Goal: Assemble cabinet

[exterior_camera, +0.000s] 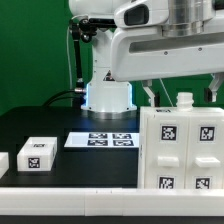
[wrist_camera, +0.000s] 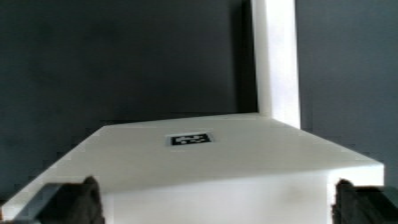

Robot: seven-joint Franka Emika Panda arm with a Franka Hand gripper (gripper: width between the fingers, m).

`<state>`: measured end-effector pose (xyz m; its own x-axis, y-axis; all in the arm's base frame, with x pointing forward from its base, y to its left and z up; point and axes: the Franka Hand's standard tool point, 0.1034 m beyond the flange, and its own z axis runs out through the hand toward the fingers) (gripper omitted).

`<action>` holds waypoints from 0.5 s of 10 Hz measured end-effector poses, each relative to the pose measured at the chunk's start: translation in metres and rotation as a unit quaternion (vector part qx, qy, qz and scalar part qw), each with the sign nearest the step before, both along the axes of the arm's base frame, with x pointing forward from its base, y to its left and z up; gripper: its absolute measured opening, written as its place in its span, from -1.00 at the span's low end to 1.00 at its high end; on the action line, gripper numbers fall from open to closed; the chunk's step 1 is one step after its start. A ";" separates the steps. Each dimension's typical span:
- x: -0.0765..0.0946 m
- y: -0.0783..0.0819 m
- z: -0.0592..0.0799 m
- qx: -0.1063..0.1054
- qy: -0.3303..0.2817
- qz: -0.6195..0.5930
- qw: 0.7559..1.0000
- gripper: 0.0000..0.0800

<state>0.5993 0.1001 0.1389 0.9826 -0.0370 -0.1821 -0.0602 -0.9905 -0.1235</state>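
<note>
The cabinet (exterior_camera: 180, 150) is a large white box with black-and-white tags on its faces. It stands at the exterior view's right, near the front. My gripper (exterior_camera: 181, 92) hangs right over its top. In the wrist view the cabinet's white top face (wrist_camera: 214, 165) fills the space between my two dark fingertips (wrist_camera: 71, 202). The gripper (wrist_camera: 217, 205) is open, jaws wide apart, one at each side edge of that face. I cannot tell whether the pads touch it.
A small white tagged block (exterior_camera: 38, 153) lies at the exterior view's left, with another at the left edge (exterior_camera: 3, 160). The marker board (exterior_camera: 100, 140) lies mid-table before the arm's base (exterior_camera: 107, 97). A white rail (exterior_camera: 70, 197) runs along the front. A white strip (wrist_camera: 276, 60) extends beyond the cabinet.
</note>
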 end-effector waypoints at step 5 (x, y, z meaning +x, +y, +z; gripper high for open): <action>-0.031 -0.055 0.016 -0.006 -0.027 0.018 0.999 0.62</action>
